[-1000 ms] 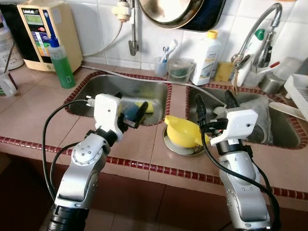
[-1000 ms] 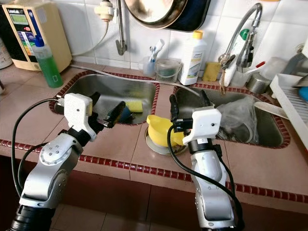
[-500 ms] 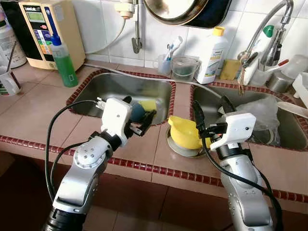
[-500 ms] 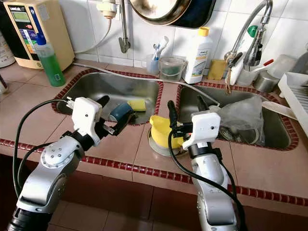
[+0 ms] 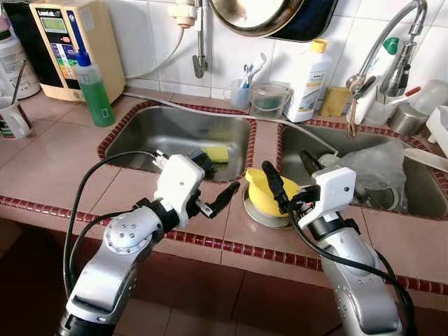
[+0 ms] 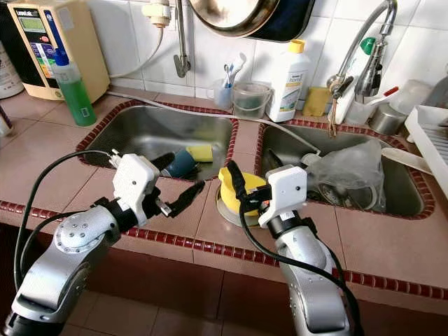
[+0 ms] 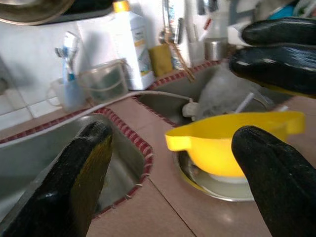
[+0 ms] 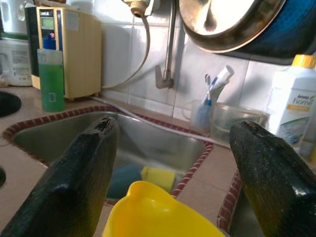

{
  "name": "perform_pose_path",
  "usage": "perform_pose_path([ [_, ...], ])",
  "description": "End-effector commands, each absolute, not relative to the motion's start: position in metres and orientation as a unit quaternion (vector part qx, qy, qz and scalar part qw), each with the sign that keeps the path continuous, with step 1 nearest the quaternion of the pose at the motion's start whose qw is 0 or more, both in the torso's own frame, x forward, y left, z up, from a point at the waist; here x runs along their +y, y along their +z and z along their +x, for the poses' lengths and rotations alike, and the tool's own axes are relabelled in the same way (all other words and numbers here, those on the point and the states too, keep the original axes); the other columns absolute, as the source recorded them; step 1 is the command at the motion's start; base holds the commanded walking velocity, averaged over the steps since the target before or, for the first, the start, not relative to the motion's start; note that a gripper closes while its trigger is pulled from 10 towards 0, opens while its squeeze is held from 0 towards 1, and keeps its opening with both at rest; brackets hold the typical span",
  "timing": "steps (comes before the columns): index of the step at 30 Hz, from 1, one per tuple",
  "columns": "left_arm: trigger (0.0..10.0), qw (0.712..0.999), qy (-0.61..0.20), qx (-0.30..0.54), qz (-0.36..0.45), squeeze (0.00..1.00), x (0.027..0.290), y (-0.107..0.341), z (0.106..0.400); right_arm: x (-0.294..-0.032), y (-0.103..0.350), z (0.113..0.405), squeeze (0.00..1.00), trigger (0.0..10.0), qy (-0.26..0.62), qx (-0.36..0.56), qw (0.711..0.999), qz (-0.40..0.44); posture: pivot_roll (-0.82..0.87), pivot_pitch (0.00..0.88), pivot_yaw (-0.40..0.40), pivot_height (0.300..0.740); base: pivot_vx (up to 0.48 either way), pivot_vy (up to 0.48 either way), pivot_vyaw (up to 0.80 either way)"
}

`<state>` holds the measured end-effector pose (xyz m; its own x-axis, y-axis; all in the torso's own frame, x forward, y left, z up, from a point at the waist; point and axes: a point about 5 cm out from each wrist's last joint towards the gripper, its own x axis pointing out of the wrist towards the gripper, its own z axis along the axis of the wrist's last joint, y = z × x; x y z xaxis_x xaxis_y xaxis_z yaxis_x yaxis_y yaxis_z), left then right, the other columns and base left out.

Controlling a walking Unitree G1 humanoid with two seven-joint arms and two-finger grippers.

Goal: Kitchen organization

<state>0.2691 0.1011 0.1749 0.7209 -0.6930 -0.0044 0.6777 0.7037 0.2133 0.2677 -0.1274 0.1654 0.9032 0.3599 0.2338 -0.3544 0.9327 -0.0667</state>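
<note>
Yellow plastic bowl with a pouring lip [image 5: 269, 192] sits on a round steel plate [image 5: 257, 213], on the strip of tan tiled counter [image 5: 59, 164] between the two sinks. Bowl slightly tilted, lip toward the left sink.

Right end effector [image 5: 288, 176]: fingers spread apart, released, nothing held. It hovers at the bowl's right side; one black finger lies over the bowl's rim, the other extends toward the right steel sink [image 5: 413, 204]. In the right wrist view the bowl [image 8: 158, 212] sits low between the two fingers; contact cannot be confirmed.

Left end effector [image 5: 214, 183]: fingers apart, released, empty. Positioned over the counter edge just left of the bowl, aimed at it. In the left wrist view the bowl [image 7: 232, 148] lies ahead between the fingers, not touching them.

Left steel sink [image 5: 147, 133]: holds a yellow sponge [image 5: 217, 153] and a dark blue-grey item beside it, partly hidden by the arm.

Right sink: clear crumpled plastic bag [image 5: 381, 164].

Back of counter: white bottle with yellow cap [image 5: 308, 82], clear plastic tub [image 5: 269, 100], green liquid bottle [image 5: 93, 91], cream water-filter unit [image 5: 66, 42].
</note>
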Motion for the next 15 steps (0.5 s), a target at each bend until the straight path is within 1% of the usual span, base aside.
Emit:
perform_pose_path([
  [1, 10.0, 0.914, -0.389, -0.042, 0.109, 0.0, 0.098, 0.177, 0.267, -0.121, 0.171, 0.266, 0.0, 10.0, 0.205, -0.114, 0.972, -0.007, 0.06, 0.0, -0.028, 0.74, 0.0, 0.0, 0.0],
  [4, 10.0, 0.912, -0.394, -0.042, 0.111, 0.0, 0.098, 0.179, 0.267, -0.119, 0.171, 0.266, 0.0, 10.0, 0.222, -0.099, 0.97, -0.011, 0.06, 0.0, -0.027, 0.74, 0.0, 0.0, 0.0],
  [6, 10.0, 0.91, -0.397, -0.042, 0.109, 0.0, 0.097, 0.182, 0.268, -0.121, 0.169, 0.267, 0.0, 10.0, 0.236, -0.064, 0.97, -0.013, 0.05, 0.0, -0.027, 0.74, 0.0, 0.0, 0.0],
  [8, 10.0, 0.91, -0.399, -0.044, 0.107, 0.0, 0.098, 0.184, 0.269, -0.124, 0.168, 0.268, 0.0, 10.0, 0.231, -0.047, 0.972, -0.02, 0.05, 0.0, -0.03, 0.74, 0.0, 0.0, 0.0],
  [9, 10.0, 0.909, -0.4, -0.045, 0.106, 0.0, 0.098, 0.185, 0.269, -0.126, 0.166, 0.268, 0.0, 10.0, 0.235, -0.017, 0.972, -0.004, 0.05, 0.0, -0.032, 0.74, 0.0, 0.0, 0.0],
  [15, 10.0, 0.911, -0.397, -0.053, 0.098, 0.0, 0.098, 0.19, 0.269, -0.129, 0.169, 0.268, 0.0, 10.0, 0.246, 0.007, 0.969, -0.001, 0.06, 0.0, -0.035, 0.74, 0.0, 0.0, 0.0],
])
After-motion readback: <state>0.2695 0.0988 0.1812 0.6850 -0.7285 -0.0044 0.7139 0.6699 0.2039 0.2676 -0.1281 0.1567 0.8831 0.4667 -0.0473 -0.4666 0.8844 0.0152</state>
